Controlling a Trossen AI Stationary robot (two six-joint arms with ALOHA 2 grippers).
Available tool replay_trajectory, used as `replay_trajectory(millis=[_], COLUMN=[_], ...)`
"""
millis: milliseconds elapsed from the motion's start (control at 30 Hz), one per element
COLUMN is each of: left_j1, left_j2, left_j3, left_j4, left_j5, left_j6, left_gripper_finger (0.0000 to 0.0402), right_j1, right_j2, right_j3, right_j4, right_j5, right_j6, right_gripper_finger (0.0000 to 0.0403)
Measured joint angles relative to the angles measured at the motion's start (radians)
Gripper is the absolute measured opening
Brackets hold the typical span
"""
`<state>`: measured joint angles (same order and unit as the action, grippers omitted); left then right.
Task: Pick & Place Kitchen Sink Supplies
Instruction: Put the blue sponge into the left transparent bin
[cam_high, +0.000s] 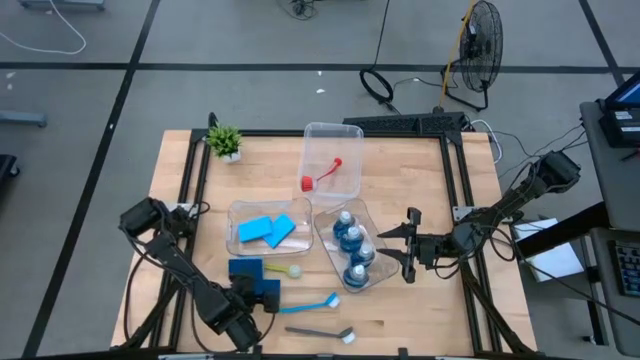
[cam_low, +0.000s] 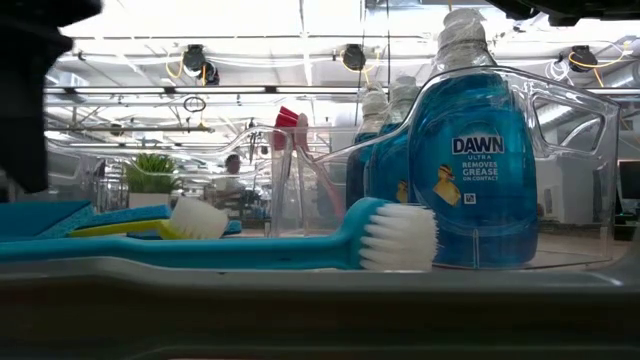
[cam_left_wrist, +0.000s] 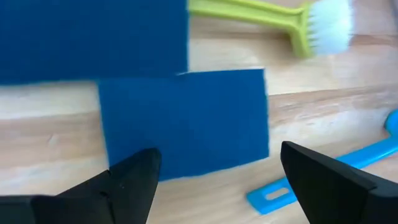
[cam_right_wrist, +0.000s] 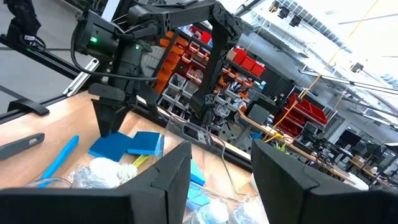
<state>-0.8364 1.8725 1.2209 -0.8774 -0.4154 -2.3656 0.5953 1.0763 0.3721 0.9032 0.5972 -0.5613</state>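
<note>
High view: wooden bench (cam_high: 400, 170) at centre. Upper middle, a clear bin (cam_high: 345, 135) holds the red brush (cam_high: 320, 176). Centre left, a second bin (cam_high: 240, 212) holds two light-blue sponges (cam_high: 266, 230). Centre right, a third bin (cam_high: 372, 222) holds four soap bottles (cam_high: 352, 250). Lower left, two dark-blue sponges (cam_high: 246, 270) lie on the bench beside the left gripper (cam_high: 268, 296); yellow-green brush (cam_high: 281, 268), light-blue brush (cam_high: 310, 302) and grey brush (cam_high: 318, 332) lie nearby. Right gripper (cam_high: 405, 247) hovers just right of the bottle bin, jaws spread, holding nothing. Small potted plant (cam_high: 225, 141) upper left.

Low view: nearest bottle label (cam_low: 475, 170) reads "DAWN ULTRA REMOVES GREASE ON CONTACT".

Left wrist view: jaws wide apart, empty, a dark-blue sponge (cam_left_wrist: 186, 121) between and beyond them.

Right wrist view: jaws parted, empty; the left arm stands over the sponges beyond.
</note>
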Motion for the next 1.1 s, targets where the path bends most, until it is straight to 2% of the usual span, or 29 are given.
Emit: replay_trajectory(millis=[167,333,433,767,933,1100], left_j1=[0.028,0.055,0.066,0.08,0.086,0.112], left_j2=[0.0,0.0,0.0,0.001,0.007,0.013], left_j3=[0.0,0.0,0.0,0.0,0.0,0.0], left_j4=[0.063,0.055,0.078,0.088,0.087,0.03], left_j5=[-0.033,0.033,0.032,0.049,0.11,0.133], left_j6=[0.148,0.442,0.63,1.089,1.255,1.337], left_gripper_finger=[0.0335,0.0335,0.0335,0.0335,0.0335,0.0335], right_j1=[0.0,0.0,0.0,0.0,0.0,0.0], right_j2=[0.0,0.0,0.0,0.0,0.0,0.0], right_j3=[0.0,0.0,0.0,0.0,0.0,0.0], right_j4=[-0.003,-0.003,-0.003,-0.003,-0.003,-0.003], right_j5=[0.0,0.0,0.0,0.0,0.0,0.0], right_j6=[0.0,0.0,0.0,0.0,0.0,0.0], right_gripper_finger=[0.0155,0.0155,0.0155,0.0155,0.0155,0.0155])
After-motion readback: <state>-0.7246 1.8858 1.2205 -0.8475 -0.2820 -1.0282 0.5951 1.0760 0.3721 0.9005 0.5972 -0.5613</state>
